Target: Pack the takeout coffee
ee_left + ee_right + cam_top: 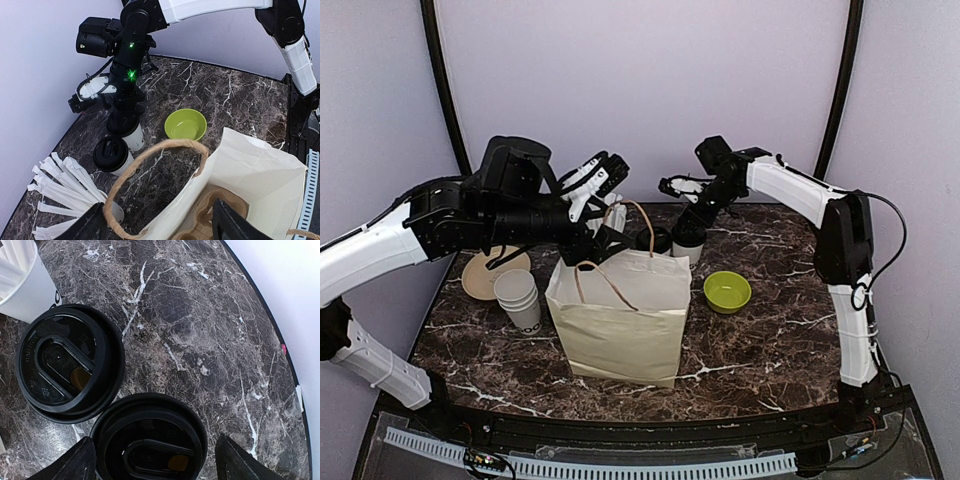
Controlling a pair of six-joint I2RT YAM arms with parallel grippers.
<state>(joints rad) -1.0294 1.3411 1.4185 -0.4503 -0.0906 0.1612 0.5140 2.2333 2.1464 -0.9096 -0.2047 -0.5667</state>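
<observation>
Takeout coffee (65, 365): two lidded cups on the worktop (200, 315) behind the bag (620, 320). Right hand (155, 462) spread astride one lid (150, 435); left hand (160, 225) spread above the bag. Thin walls likely crush: grip gently below lid.

Looked down past the left gripper (160, 227), fingers (89, 226) spread wide, into an open paper bag (260, 170) with a cardboard cup carrier (207, 212) in its bottom and a brown handle (150, 152) arching over its mouth. Found beyond the bag, on the dark marble table (235, 95), a green bowl (185, 125), a black-lidded takeout coffee (112, 155) standing upright, and just beside it a second white cup (136, 139) under the lowered right gripper (125, 122). Made out a bunch of wrapped white straws (60, 182) at the near left.
</observation>
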